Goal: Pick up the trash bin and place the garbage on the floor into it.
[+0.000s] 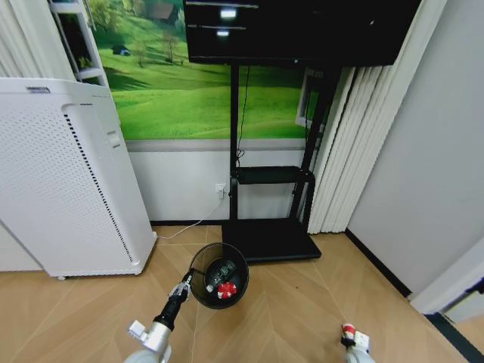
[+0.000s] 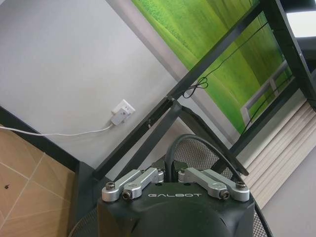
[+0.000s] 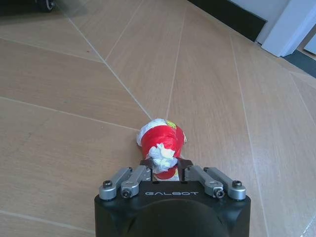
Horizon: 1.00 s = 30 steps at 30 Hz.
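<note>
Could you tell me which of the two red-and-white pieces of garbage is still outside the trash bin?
The red-and-white piece held in the right gripper jaws over the floor. The other already lies inside the trash bin.

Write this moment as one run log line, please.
left gripper: shut on trash bin rim | right gripper: closing on red-and-white garbage piece | bin: holds red-and-white piece

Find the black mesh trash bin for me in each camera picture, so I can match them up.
Head view: the trash bin sits low in the middle, with the left gripper at its rim.
Left wrist view: its mesh wall rises just past the gripper body.
Right wrist view: not in it; the right gripper holds a red-and-white piece over the floor.
Shared landmark: the wooden floor.
</note>
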Tool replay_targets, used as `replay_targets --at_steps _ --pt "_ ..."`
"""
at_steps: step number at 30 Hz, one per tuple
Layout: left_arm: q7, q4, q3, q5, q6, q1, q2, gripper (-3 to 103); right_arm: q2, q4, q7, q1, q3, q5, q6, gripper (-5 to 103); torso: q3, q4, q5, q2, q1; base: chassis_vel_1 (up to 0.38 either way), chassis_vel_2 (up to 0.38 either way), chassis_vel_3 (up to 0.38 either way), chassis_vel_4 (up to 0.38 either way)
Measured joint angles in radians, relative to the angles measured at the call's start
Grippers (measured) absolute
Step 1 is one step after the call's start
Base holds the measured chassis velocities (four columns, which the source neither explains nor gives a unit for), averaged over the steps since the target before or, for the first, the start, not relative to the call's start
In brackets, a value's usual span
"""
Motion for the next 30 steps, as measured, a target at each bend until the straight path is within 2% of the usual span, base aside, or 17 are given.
replay_targets --at_steps 5,7,8,10,12,13,16,17,19,21,23,24,26,27,28,30 --pt "-0.002 0.0 0.005 0.003 0.002 -0.001 0.001 7 -0.009 0.071 -0.006 -0.043 0.017 0.05 0.007 13 0.0 -0.0001 0.0001 0.0 0.0 0.0 0.0 0.0 0.0" --pt "-0.002 0.0 0.006 0.005 0.002 -0.002 0.002 7 -0.01 0.099 -0.011 -0.056 0.024 0.068 0.015 10 0.0 -0.0002 0.0002 0.0 0.0 0.0 0.0 0.0 0.0" --pt "-0.003 0.001 0.011 0.011 0.003 -0.006 0.005 7 -0.012 0.182 -0.025 -0.088 0.042 0.11 0.047 9 0.0 0.0 0.0 0.0 0.0 0.0 0.0 0.0 0.0" --pt "-0.004 0.003 0.012 0.012 0.003 -0.007 0.005 7 -0.012 0.221 -0.037 -0.103 0.052 0.128 0.06 9 0.0 0.0001 0.0001 0.0 0.0 0.0 0.0 0.0 0.0" --pt "-0.017 0.009 0.021 0.019 0.007 -0.018 0.007 7 -0.015 0.377 -0.094 -0.163 0.097 0.179 0.126 9 0.0 -0.0001 -0.0003 0.0 0.0 0.0 0.0 0.0 0.0" --pt "-0.017 0.009 0.021 0.019 0.007 -0.018 0.007 7 -0.015 0.377 -0.094 -0.163 0.097 0.179 0.126 9 0.0 -0.0001 -0.0003 0.0 0.0 0.0 0.0 0.0 0.0" --pt "-0.023 0.013 0.024 0.038 0.01 -0.024 0.001 7 -0.014 0.569 -0.145 -0.211 0.146 0.201 0.204 9 0.0 -0.0001 -0.0004 0.0 0.0 0.0 0.0 0.0 0.0" --pt "-0.023 0.013 0.024 0.038 0.01 -0.024 0.001 7 -0.014 0.569 -0.145 -0.211 0.146 0.201 0.204 9 0.0 -0.0001 -0.0004 0.0 0.0 0.0 0.0 0.0 0.0" --pt "-0.023 0.013 0.024 0.063 0.009 -0.021 -0.012 7 -0.006 0.708 -0.207 -0.252 0.17 0.214 0.252 9 0.0 0.0006 -0.0002 0.0 0.0 0.0 0.0 0.0 0.0" --pt "-0.023 0.013 0.027 0.08 0.008 -0.02 -0.015 7 -0.002 0.751 -0.232 -0.27 0.176 0.214 0.269 9 0.0 0.0006 0.0001 0.0 0.0 0.0 0.0 0.0 0.0" --pt "-0.023 0.024 0.038 0.12 0.004 -0.022 -0.019 7 0.005 0.9 -0.314 -0.349 0.186 0.209 0.305 9 0.0 -0.0001 0.0 0.0 0.0 0.0 0.0 0.0 0.0" --pt "-0.023 0.024 0.038 0.12 0.004 -0.022 -0.019 7 0.005 0.9 -0.314 -0.349 0.186 0.209 0.305 9 0.0 -0.0001 0.0 0.0 0.0 0.0 0.0 0.0 0.0" --pt "-0.023 0.041 0.06 0.148 0.002 -0.037 -0.013 7 0.007 1.061 -0.457 -0.467 0.192 0.205 0.334 9 0.0 -0.0002 -0.0003 0.0 0.0 0.0 0.0 0.0 0.0" --pt "-0.023 0.045 0.071 0.157 0.001 -0.044 -0.006 7 0.012 1.102 -0.502 -0.505 0.194 0.2 0.343 9 0.0 0.0 -0.0006 0.0 0.0 0.0 0.0 0.0 0.0" --pt "-0.023 0.045 0.071 0.157 0.001 -0.044 -0.006 7 0.012 1.102 -0.502 -0.505 0.194 0.2 0.343 9 0.0 0.0 -0.0006 0.0 0.0 0.0 0.0 0.0 0.0" --pt "-0.019 0.047 0.112 0.182 0.003 -0.061 0.02 7 0.035 1.184 -0.584 -0.59 0.185 0.189 0.366 9 0.0 -0.0004 -0.0005 0.0 0.0 0.0 0.0 0.0 0.0"
